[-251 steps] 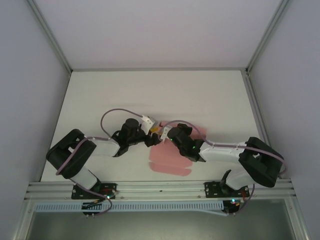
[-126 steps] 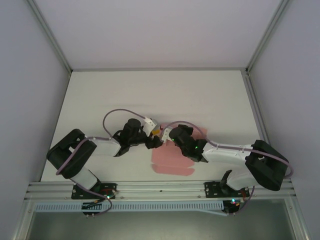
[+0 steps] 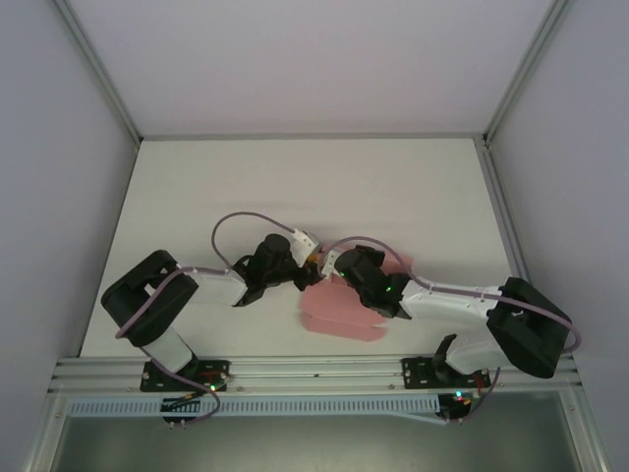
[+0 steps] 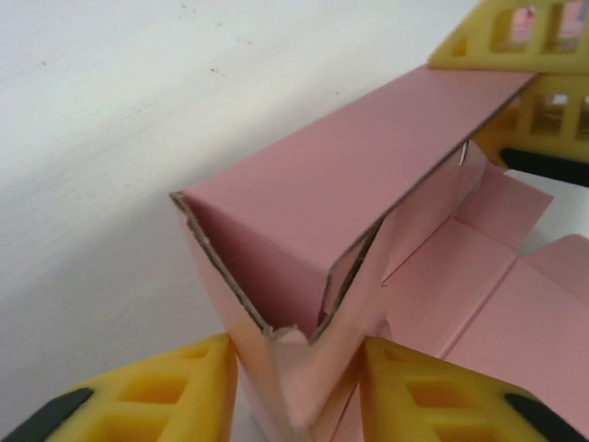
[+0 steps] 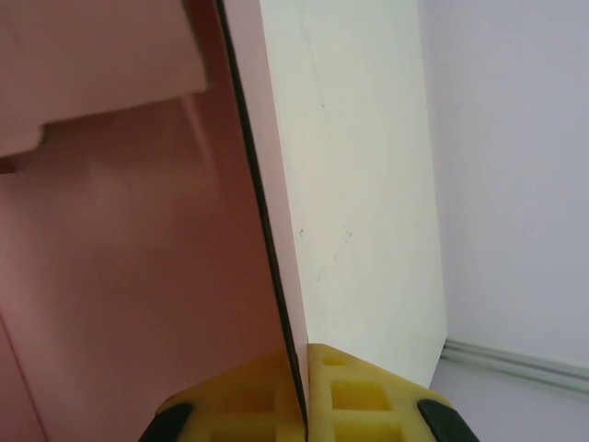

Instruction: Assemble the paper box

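A white table (image 3: pixel 295 187) sits inside pale grey enclosure walls, with an aluminium rail (image 3: pixel 314 369) running along its near edge. The two arms are bolted to this rail. The salmon-pink paper box (image 3: pixel 339 313) lies on the table just beyond the rail, between the two bases and somewhat nearer the right one. It is only partly folded, with most of it still a flat creased sheet. The left arm (image 3: pixel 201 287) and right arm (image 3: pixel 452 298) both bend inward from the rail, and their heads meet over the sheet's far-left corner. There the left gripper (image 3: pixel 303 271) and right gripper (image 3: pixel 326 265) stand just beside each other. In the left wrist view one long wall of the box (image 4: pixel 368 175) stands raised above the flat panels, its raw brown edge showing. The end of that wall folds into a pinched corner flap. The left gripper (image 4: pixel 296 405) is closing on that flap, with a yellow pad on each side of the pink wedge. At the wall's other end the right gripper's yellow fingers (image 4: pixel 515 37) are visible on its top edge. The right wrist view shows the same wall edge-on (image 5: pixel 138 230). The right gripper (image 5: pixel 299 387) is closed tight on it, the thin board running straight up from between the two touching pads, with white table beside it.
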